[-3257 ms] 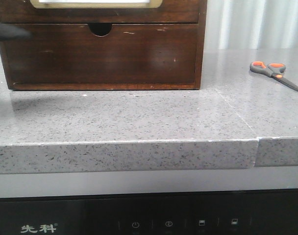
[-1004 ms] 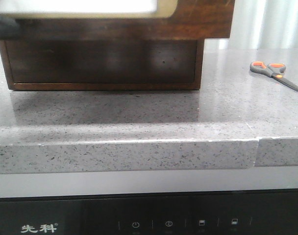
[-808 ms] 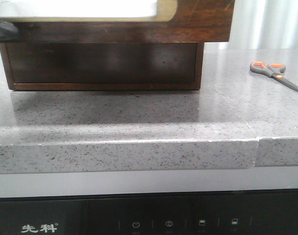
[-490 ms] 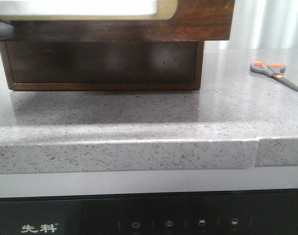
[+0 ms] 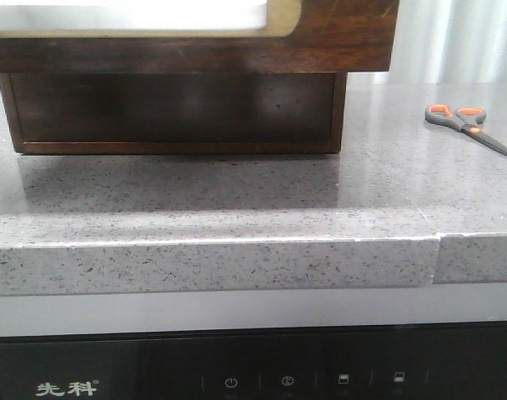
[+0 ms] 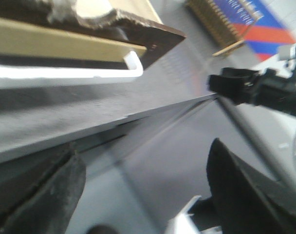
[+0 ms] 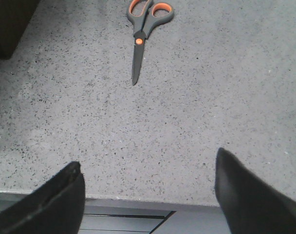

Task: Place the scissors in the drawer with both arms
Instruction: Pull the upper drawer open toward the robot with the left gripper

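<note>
The scissors [image 5: 468,125], grey with orange-lined loops and dark blades, lie flat on the counter at the far right. In the right wrist view the scissors [image 7: 140,34] lie well ahead of my right gripper [image 7: 148,161], which is open and empty over the counter's front edge. The drawer [image 5: 337,37], with dark scratched wood and a beige-rimmed white panel, stands pulled out towards the camera over the cabinet. In the left wrist view my left gripper [image 6: 143,148] is open and empty, with the drawer's front corner [image 6: 153,41] beyond the fingers. Neither gripper shows in the front view.
The brown cabinet [image 5: 170,108] stands at the back left of the grey speckled counter [image 5: 237,200], its lower front shaded by the open drawer. The counter's front edge [image 5: 212,262] drops to a dark appliance panel. A black arm part [image 6: 255,87] shows in the left wrist view.
The upper drawer has slid out towards the camera and now hides the lower drawer's notch. The dark left gripper at the left edge has left the front view. The scissors have not moved.
</note>
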